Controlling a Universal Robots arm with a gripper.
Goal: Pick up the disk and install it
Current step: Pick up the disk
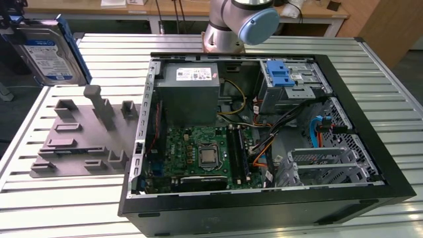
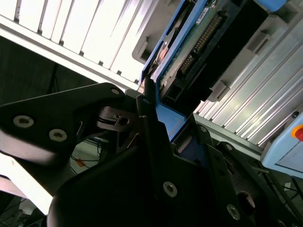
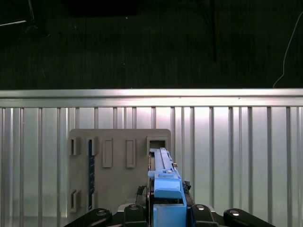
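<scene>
A: Where is the disk (image 1: 47,52)?

B: Up off the table (image 1: 198,44), at the exterior view's far left, above the grey holder (image 1: 73,144). It stands on edge with its long axis nearly upright, label facing the camera.

A: And the grip?

B: In the second wrist view the gripper (image 2: 173,124) is clamped on the disk's blue frame, with a dark finger pressed against each side. In the first wrist view the disk runs edge-on, straight out from the gripper.

A: The arm (image 1: 241,22)?

B: Its base joint stands behind the computer case (image 1: 370,163).

A: Room to move?

B: The case lies open, well apart from the disk, with the holder between them.
</scene>
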